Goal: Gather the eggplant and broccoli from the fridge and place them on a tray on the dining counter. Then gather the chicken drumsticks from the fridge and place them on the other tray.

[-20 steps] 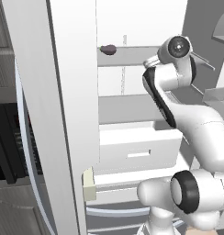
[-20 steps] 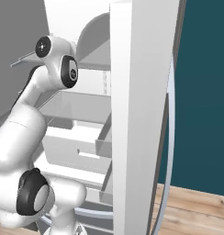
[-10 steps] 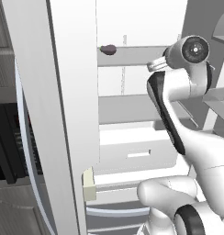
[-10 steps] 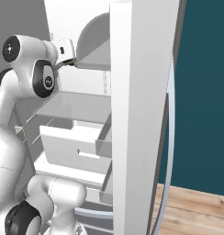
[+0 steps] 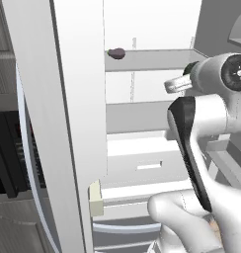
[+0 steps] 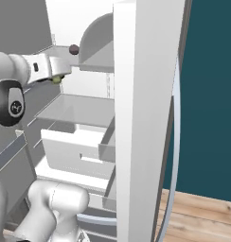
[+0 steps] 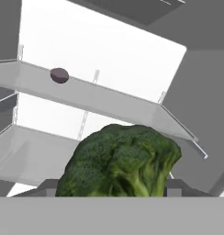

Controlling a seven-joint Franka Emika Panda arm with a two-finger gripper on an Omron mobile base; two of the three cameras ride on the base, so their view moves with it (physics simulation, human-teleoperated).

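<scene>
Filling the lower half of the hand view, the broccoli [image 7: 120,160] is seen between the jaws, with the two dark finger tips [image 7: 174,187] flanking it at either side; the jaws are judged to be set fairly wide and closed on its crown, so the broccoli is taken to be held in front of the open fridge [image 5: 152,99], though the contact itself is hidden below the picture's edge. A light load is expected here, bulky for its weight. The florets are likely to be springy and crumbly, so a hard squeeze could shed bits or let the head twist; the thick stalk beneath would be the firmer, safer place to be gripped, were it reachable. Its rough surface is judged unlikely to slip. Up on the upper shelf [image 7: 109,98] the eggplant [image 5: 116,53] is seen, small and dark, well apart from the hand. That one is judged smooth, glossy and heavier, best taken across its middle.
</scene>
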